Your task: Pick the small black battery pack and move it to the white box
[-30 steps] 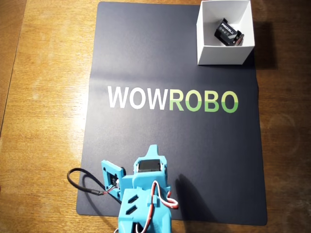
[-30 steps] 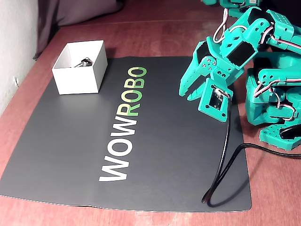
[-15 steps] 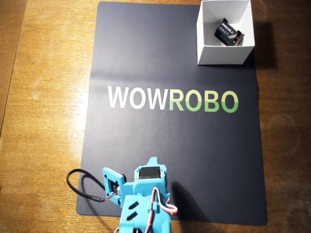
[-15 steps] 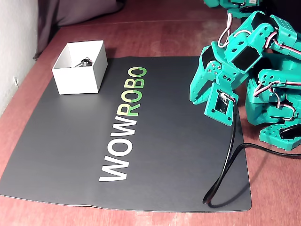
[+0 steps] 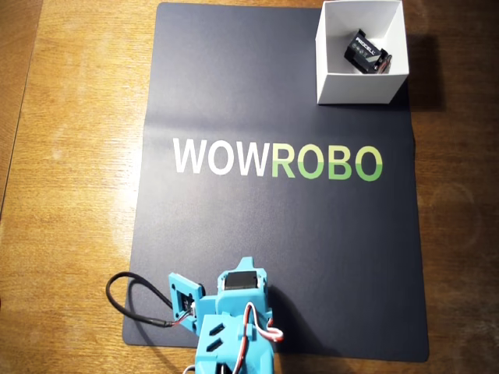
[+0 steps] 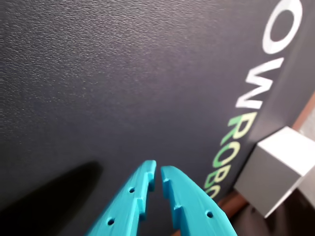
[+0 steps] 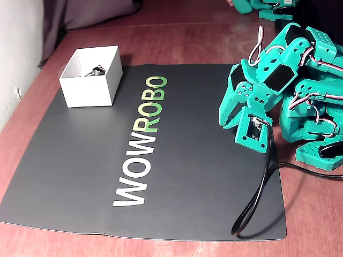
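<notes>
The small black battery pack [image 5: 366, 53] lies inside the white box [image 5: 359, 87] at the mat's far right corner in the overhead view. In the fixed view only its top [image 7: 95, 70] shows over the box wall [image 7: 88, 91]. The box's corner also shows in the wrist view [image 6: 275, 172]. My teal gripper [image 6: 158, 169] is shut and empty, tips nearly touching, hovering over bare mat. It is folded back near the arm's base [image 7: 225, 122], far from the box.
A dark mat [image 5: 234, 93] printed WOWROBO covers the wooden table [image 5: 78, 156]. A black cable [image 7: 257, 209] loops over the mat's corner by the arm; it also shows in the overhead view [image 5: 129, 300]. More teal robot parts [image 7: 316, 144] stand at the right in the fixed view.
</notes>
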